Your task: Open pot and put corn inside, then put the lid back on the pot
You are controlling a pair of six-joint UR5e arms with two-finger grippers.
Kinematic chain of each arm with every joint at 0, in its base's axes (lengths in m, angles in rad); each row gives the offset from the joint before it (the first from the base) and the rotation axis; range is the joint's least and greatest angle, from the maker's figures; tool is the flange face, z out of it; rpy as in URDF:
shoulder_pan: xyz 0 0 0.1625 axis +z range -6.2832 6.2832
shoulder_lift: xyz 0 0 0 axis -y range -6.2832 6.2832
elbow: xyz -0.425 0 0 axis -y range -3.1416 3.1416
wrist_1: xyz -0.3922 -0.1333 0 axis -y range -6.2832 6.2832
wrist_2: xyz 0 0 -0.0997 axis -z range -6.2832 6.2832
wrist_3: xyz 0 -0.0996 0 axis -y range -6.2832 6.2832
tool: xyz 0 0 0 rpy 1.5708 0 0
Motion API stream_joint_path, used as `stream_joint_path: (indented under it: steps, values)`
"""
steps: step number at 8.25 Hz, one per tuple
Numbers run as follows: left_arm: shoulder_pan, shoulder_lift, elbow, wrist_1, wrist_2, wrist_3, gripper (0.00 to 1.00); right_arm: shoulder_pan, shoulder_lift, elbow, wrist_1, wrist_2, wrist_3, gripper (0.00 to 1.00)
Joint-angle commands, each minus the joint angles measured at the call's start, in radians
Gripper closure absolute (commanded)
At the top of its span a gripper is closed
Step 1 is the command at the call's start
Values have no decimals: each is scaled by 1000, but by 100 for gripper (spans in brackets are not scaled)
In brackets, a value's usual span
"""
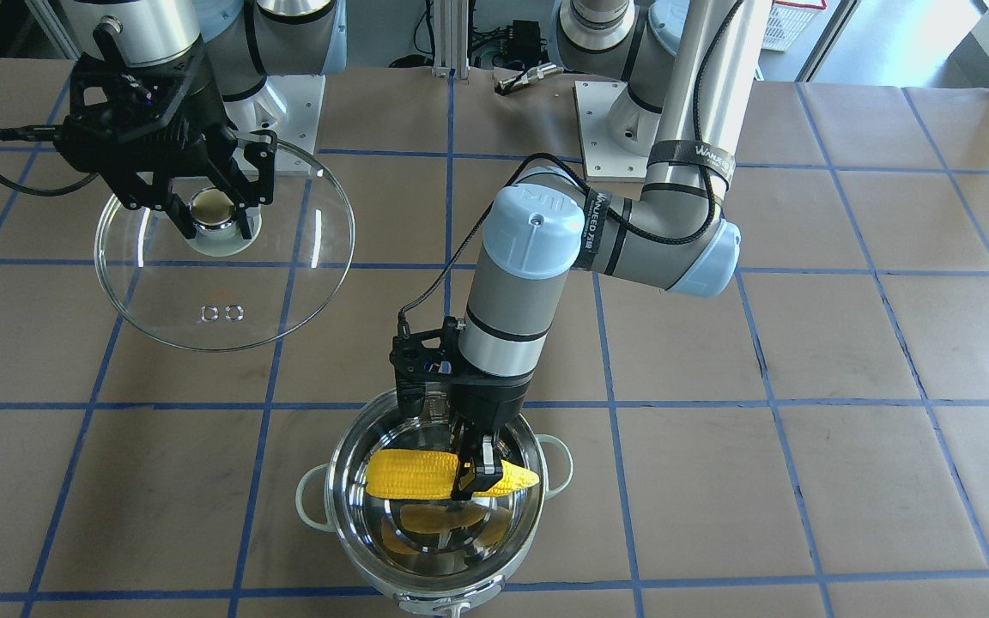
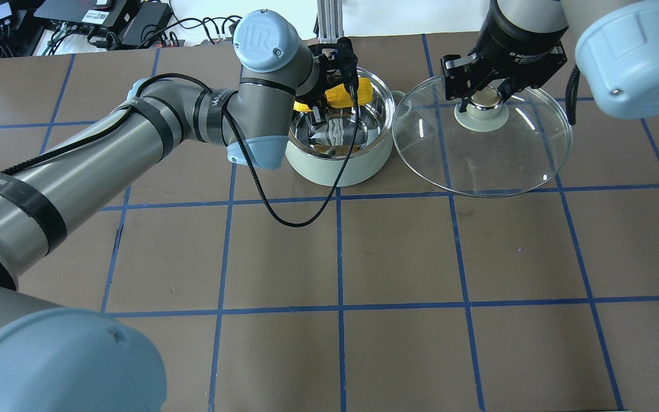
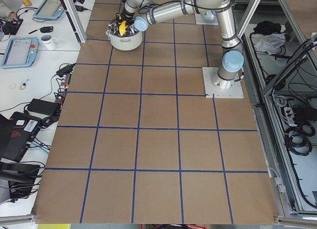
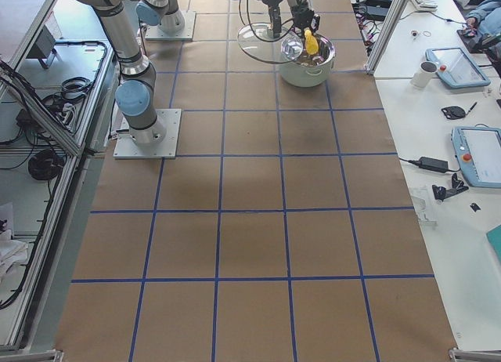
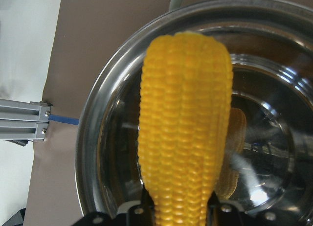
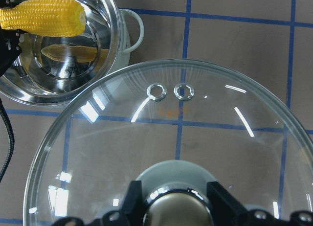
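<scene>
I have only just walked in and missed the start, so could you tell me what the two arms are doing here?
The left gripper holds the corn sideways in the mouth of the open pot, near rim level, not yet released. The right gripper grips the lid by its knob and holds it off the pot, just beside it. So the pot is open, the corn is going in, and the lid is not yet back on.
</scene>
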Motion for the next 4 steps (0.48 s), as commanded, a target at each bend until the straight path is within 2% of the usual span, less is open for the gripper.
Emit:
stream_joint_path:
  steps: [1,2,4]
  values:
    - [0,14,1,3,-6,-9,8,-1,-1,2,11,-3,1,66]
    - [0,16,1,3,-6,-15,0,-3,-3,2,16,-3,3,66]
    - [3,34,2,1,-8,-18,0,-3,-3,6,8,-3,4,64]
